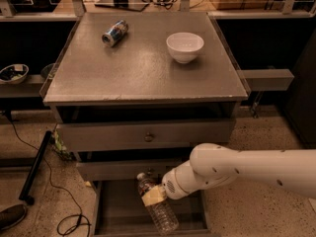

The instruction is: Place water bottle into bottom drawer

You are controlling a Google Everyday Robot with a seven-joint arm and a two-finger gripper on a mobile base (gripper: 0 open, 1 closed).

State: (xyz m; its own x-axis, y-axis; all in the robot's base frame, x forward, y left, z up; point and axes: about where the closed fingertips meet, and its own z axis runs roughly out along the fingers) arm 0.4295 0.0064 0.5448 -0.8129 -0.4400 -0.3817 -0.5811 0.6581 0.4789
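Observation:
The water bottle (162, 215) is clear and ribbed, and hangs tilted with its cap up and to the left over the open bottom drawer (116, 209). My gripper (155, 196) is at the end of the white arm coming in from the right. It is shut on the water bottle around its upper half, and its yellowish pads (151, 197) press on it. The bottle's lower end is just above the drawer's grey floor, near the front right. I cannot tell whether it touches the floor.
The grey cabinet top (143, 68) holds a blue-and-silver soda can (114, 32) lying on its side and a white bowl (184, 46). Two upper drawers are shut, one with a round knob (148, 138). A black bar (35, 168) and cables lie on the floor at the left.

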